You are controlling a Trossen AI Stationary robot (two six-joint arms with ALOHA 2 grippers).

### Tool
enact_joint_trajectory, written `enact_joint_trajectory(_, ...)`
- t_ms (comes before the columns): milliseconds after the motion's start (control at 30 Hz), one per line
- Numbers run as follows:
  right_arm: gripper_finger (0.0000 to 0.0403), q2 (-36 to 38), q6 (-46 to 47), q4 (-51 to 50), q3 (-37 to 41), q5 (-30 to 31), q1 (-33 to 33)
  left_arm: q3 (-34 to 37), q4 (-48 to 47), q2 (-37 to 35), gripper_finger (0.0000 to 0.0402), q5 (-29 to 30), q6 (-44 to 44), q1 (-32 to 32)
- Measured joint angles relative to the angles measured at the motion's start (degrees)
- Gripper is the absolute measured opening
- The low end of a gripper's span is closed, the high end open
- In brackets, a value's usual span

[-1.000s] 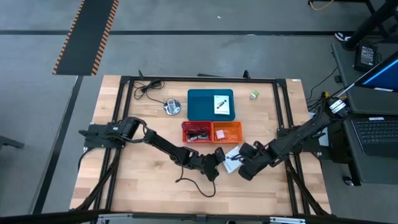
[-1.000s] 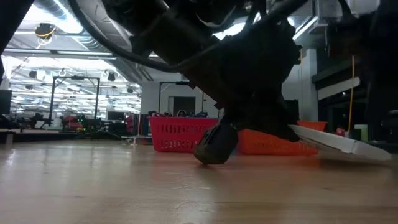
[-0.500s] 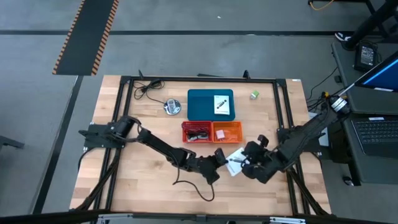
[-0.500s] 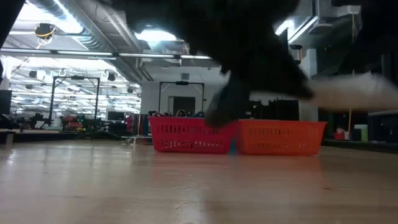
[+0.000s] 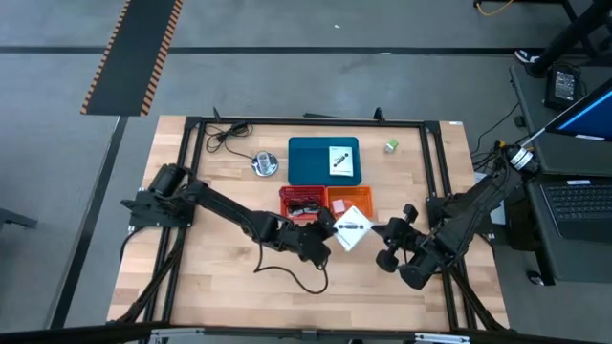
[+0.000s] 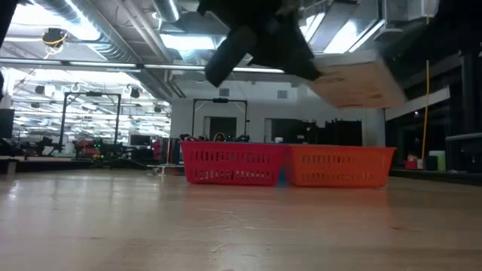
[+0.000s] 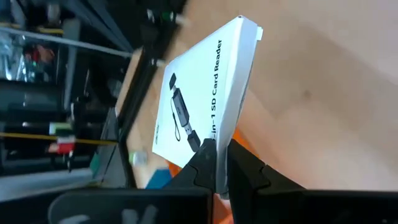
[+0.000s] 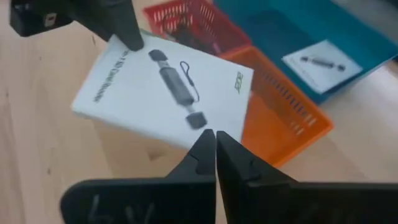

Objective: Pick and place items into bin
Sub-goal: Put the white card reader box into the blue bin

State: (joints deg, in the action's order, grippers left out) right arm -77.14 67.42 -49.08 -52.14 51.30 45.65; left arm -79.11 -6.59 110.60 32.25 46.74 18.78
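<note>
My left gripper (image 5: 325, 232) is shut on a white card (image 5: 352, 227) printed with a black pen shape, just on the near side of the orange basket (image 5: 349, 199). The low view shows the card (image 6: 354, 79) high above the table, tilted. A second such card (image 5: 339, 160) lies flat in the blue bin (image 5: 311, 162). My right gripper (image 5: 387, 247) is shut and stands close to the held card, at its right corner. A tiny green cube (image 5: 391, 145) rests on the table at the far right. A thin black cable (image 5: 296, 277) hangs from my left arm. My left gripper pinches the card between its two fingers at one edge (image 7: 208, 134), near a corner. The fingers (image 8: 121, 28) reach in from the table's left, slanting down. The card is lifted clear of the table and tilted, printed face up.
A red basket (image 5: 304, 203) holding dark cable stands beside the orange one. A round silver disc (image 5: 265, 163) and another black cable (image 5: 228, 134) lie at the far left. A black frame (image 5: 191, 129) runs around the table's edges.
My left gripper has risen with the card and carried it a little toward the orange basket; the card, which was already tilted up off the table, is now held higher. My right gripper has risen and turned.
</note>
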Motion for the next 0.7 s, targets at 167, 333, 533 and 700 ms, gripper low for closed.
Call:
enact_joint_trajectory(167, 0.0, 0.22, 0.0, -0.29, 0.0, 4.08, 0.04, 0.0, -4.24, -1.04, 0.001, 2.37, -0.9, -1.23)
enact_joint_trajectory(333, 0.0, 0.89, -0.2, -0.69, 0.02, 4.66, 0.04, 0.0, -8.39, -1.06, 0.001, 6.78, -1.55, -4.08)
enact_joint_trajectory(533, 0.0, 1.27, -0.2, -1.87, 0.02, 5.19, 0.04, 0.0, -8.75, -1.19, 0.001, 5.65, -1.09, -8.77)
enact_joint_trajectory(700, 0.0, 1.27, -0.17, -4.27, 0.02, 6.08, 0.02, 0.0, -8.65, -3.47, 0.0009, 4.34, 0.1, -12.64)
